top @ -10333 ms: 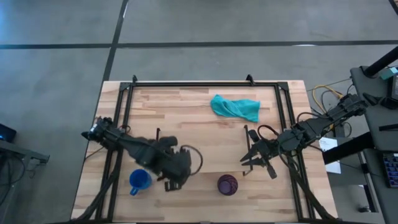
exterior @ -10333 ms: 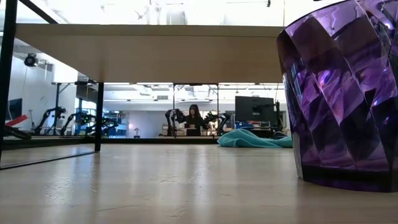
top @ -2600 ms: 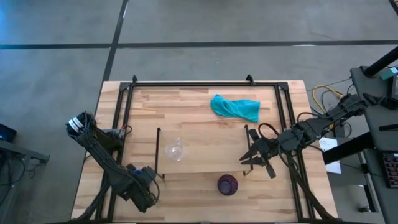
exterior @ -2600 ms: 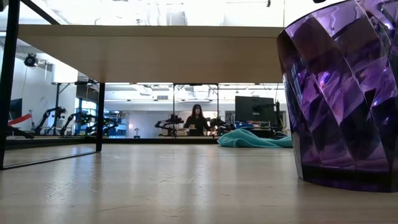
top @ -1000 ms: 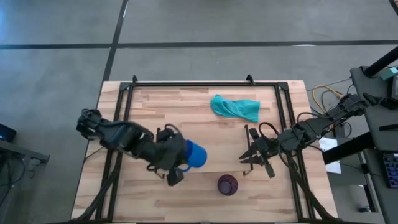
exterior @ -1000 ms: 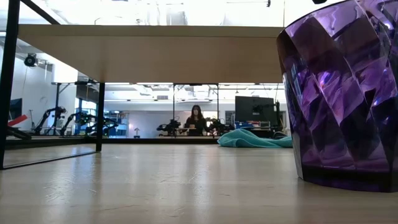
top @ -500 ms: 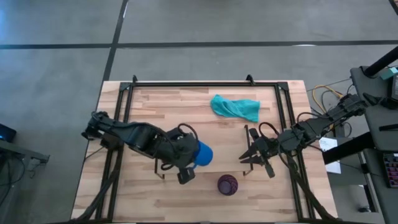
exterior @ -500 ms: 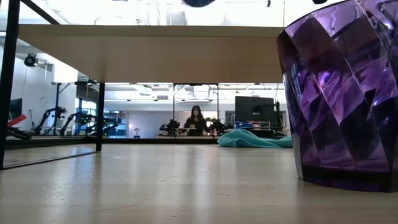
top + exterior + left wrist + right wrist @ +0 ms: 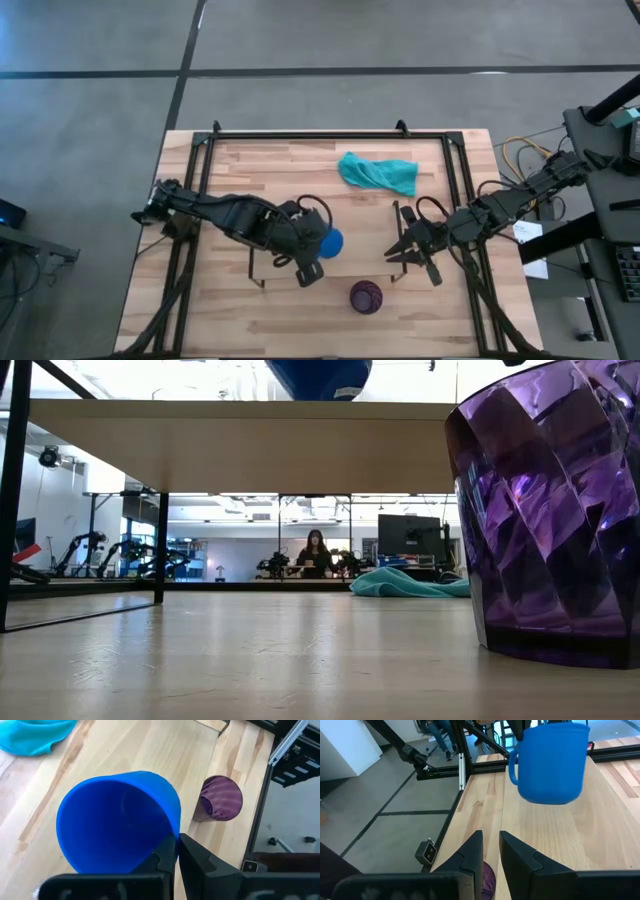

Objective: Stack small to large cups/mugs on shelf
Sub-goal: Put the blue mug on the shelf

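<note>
The left gripper (image 9: 318,258) is clamped on the rim of the blue mug (image 9: 327,243), held above the shelf (image 9: 250,445). Rigid, light, probably slick plastic, so the wall pinch suits. The right gripper (image 9: 402,252) waits beside the shelf, fingers nearly shut.

Overhead: straight down on the whole table (image 9: 330,300) and both arms. Low: at tabletop level, facing across into the room, pressed close against the purple cup (image 9: 550,520), with the shelf (image 9: 250,445) overhead. Left wrist: down over the blue mug (image 9: 117,827), near. Right wrist: across the tabletop toward the same mug. Mug and purple cup shared by all four
</note>
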Robot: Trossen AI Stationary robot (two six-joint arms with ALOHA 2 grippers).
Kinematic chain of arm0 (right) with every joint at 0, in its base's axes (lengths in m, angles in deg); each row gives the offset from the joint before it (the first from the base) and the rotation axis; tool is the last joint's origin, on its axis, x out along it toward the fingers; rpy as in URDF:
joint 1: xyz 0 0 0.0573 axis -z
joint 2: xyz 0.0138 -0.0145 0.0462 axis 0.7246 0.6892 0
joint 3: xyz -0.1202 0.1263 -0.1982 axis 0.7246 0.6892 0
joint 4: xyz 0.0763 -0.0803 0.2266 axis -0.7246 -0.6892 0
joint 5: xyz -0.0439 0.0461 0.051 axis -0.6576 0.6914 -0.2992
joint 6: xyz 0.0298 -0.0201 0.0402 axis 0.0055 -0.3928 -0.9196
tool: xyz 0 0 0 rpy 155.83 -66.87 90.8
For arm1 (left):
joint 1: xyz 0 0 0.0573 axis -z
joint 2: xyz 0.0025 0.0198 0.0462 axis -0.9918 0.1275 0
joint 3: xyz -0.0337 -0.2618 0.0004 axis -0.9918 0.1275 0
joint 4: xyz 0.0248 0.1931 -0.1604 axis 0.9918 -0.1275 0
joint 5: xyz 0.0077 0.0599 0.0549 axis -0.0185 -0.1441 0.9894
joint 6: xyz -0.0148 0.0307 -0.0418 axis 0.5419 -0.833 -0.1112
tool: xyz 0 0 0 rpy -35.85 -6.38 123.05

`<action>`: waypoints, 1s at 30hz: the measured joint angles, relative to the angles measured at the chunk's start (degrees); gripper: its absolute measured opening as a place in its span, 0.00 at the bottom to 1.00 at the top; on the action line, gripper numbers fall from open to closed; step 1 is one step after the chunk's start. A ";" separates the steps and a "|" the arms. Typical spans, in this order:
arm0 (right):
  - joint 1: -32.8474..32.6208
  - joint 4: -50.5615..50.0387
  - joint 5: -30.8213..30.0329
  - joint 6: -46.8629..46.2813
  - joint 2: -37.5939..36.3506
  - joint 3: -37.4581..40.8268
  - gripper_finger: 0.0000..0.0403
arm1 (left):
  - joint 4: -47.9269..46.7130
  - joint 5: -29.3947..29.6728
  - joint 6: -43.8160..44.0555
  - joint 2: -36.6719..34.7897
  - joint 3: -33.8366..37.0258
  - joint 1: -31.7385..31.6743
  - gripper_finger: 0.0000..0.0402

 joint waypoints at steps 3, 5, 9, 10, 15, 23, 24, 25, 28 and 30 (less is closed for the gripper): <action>0.00 0.02 -0.08 0.25 0.00 0.00 0.15 | 0.20 -0.28 0.06 0.00 0.58 -0.05 0.00; -0.02 0.00 -1.89 -0.05 0.00 0.00 0.15 | 0.35 -0.60 0.12 0.00 1.13 -0.09 0.00; 0.00 0.02 -5.70 -1.65 0.00 0.00 0.15 | 0.17 -1.77 0.15 0.42 2.31 -0.25 0.00; 0.00 0.02 -5.86 -1.66 0.00 0.00 0.15 | 0.24 -1.77 0.15 0.74 2.31 -0.27 0.00; -0.02 0.13 -5.86 -1.64 0.27 0.00 0.15 | 0.41 -2.60 -0.05 1.90 2.31 -0.97 0.00; -0.02 0.50 -5.88 -1.57 1.39 0.00 0.15 | 0.38 -3.41 -0.07 2.69 2.31 -1.89 0.00; -0.02 0.53 -5.88 -1.54 1.62 0.00 0.15 | 0.38 -3.48 -0.07 2.54 2.31 -2.02 0.00; -0.02 0.81 -5.88 -1.55 1.95 0.00 0.15 | 0.34 -3.52 -0.07 2.47 2.31 -2.12 0.00; 0.00 1.40 -5.90 -1.52 3.04 0.00 0.15 | 0.34 -3.78 -0.07 2.27 2.26 -2.22 0.00; 0.04 2.19 -6.07 -1.49 3.98 0.00 0.15 | 0.43 -4.22 -0.07 2.25 2.20 -2.22 0.00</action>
